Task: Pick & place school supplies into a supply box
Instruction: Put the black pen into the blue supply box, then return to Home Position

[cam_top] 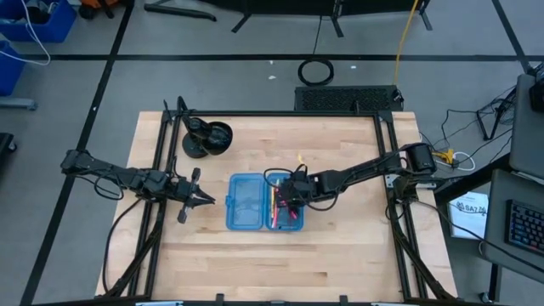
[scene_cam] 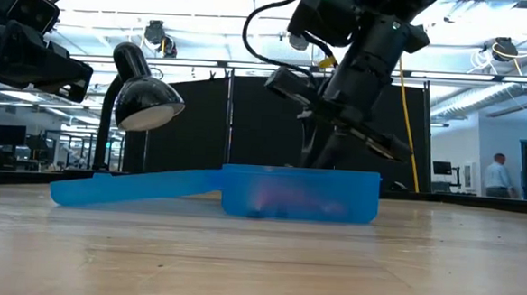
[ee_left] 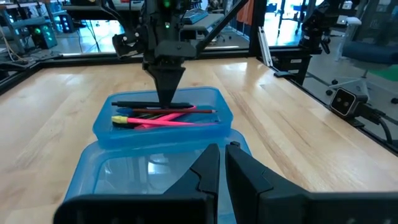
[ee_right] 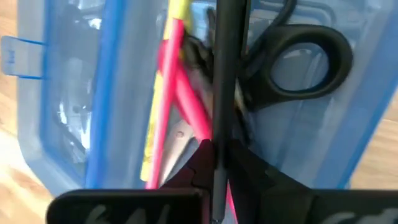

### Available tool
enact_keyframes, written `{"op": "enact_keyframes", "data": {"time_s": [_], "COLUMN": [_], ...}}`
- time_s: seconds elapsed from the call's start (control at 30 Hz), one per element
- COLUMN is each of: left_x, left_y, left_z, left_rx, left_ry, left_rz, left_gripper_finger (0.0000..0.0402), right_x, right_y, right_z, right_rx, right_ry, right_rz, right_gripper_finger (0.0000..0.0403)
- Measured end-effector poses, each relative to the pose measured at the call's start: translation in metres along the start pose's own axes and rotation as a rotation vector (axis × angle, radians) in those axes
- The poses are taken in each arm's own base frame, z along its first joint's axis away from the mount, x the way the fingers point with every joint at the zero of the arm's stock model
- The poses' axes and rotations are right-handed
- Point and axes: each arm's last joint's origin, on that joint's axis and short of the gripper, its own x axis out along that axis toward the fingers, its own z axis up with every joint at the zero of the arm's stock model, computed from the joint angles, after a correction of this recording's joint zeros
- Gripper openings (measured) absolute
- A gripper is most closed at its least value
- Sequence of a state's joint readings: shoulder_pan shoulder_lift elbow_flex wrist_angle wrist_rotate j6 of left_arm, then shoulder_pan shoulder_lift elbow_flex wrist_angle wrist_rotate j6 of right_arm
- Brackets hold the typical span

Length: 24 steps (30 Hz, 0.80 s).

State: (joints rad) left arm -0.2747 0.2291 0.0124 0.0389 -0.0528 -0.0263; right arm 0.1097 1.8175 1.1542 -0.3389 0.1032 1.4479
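The translucent blue supply box point(cam_top: 245, 202) lies open on the table, its lid half flat toward the left. Its tray half point(ee_left: 224, 115) holds pink pens point(ee_left: 168, 118), a yellow-ended pencil point(ee_left: 121, 120), a blue pen point(ee_right: 106, 93) and black-handled scissors point(ee_right: 305, 59). My right gripper point(ee_left: 168, 99) points down into the tray, shut on a dark pen point(ee_left: 143, 104). My left gripper point(ee_left: 222, 168) hangs shut just left of the lid, touching nothing. My right gripper pinches the dark pen point(ee_right: 219, 124) between its two fingers near the pen's middle, coming from above and pointing down, fingers across the pen. The pen lies level, low in the tray over the pink pens; whether it rests on them I cannot tell.
A black desk lamp point(cam_top: 206, 138) stands on the far left part of the table, behind the box. Black frame rails point(cam_top: 157, 170) run along the table's left, right and far sides. Bare wood point(cam_top: 272, 263) lies near the table's near edge.
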Motion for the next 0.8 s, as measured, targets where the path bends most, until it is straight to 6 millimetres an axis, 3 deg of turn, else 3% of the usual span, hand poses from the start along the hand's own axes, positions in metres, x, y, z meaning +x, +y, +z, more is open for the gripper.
{"op": "enact_keyframes", "data": {"time_s": [0.33,0.8], "left_x": [0.0,0.0], "left_y": [0.0,0.0], "left_z": [0.0,0.0], "left_rx": [-0.005,-0.029], "left_ry": [-0.001,0.0], "left_rz": [-0.001,0.008], "left_gripper_finger": [0.0031,0.0031], "right_x": [0.001,-0.023], "right_y": [0.001,0.008], "right_z": [0.001,0.007], "right_rx": [-0.074,-0.232], "right_ry": [-0.005,-0.035], "right_rz": [0.046,0.113], "right_gripper_finger": [0.0063,0.007]}}
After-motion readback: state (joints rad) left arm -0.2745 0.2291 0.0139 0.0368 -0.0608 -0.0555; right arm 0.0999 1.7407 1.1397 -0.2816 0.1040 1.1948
